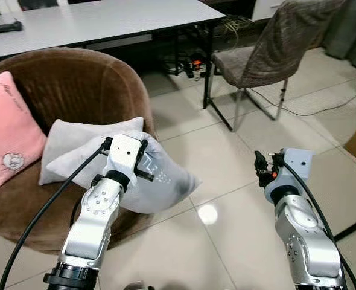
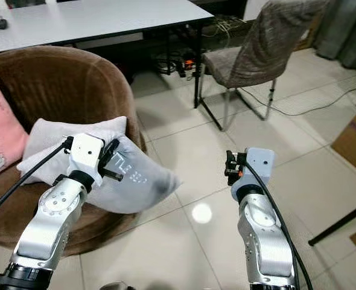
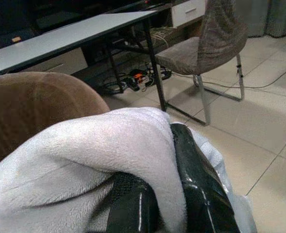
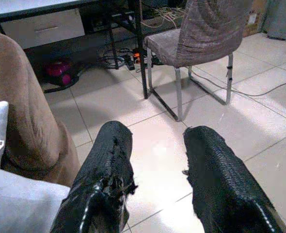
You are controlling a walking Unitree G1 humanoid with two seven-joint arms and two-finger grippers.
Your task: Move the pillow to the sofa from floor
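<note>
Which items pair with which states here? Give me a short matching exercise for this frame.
Things:
1. grey pillow
2. pink pillow
3. right gripper
4. chair

States:
a. open over the bare floor tiles
b. resting on the brown sofa seat
c. pinched by the left gripper at the sofa's edge
d. standing by the white table

Pairs: 1-c, 2-b, 3-a, 4-d

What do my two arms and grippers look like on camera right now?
Both arms are jointed silver metal with white boxy wrist housings. A black cable runs along each. The left gripper and right gripper each have two long black fingers; the right's fingers look textured and worn.
</note>
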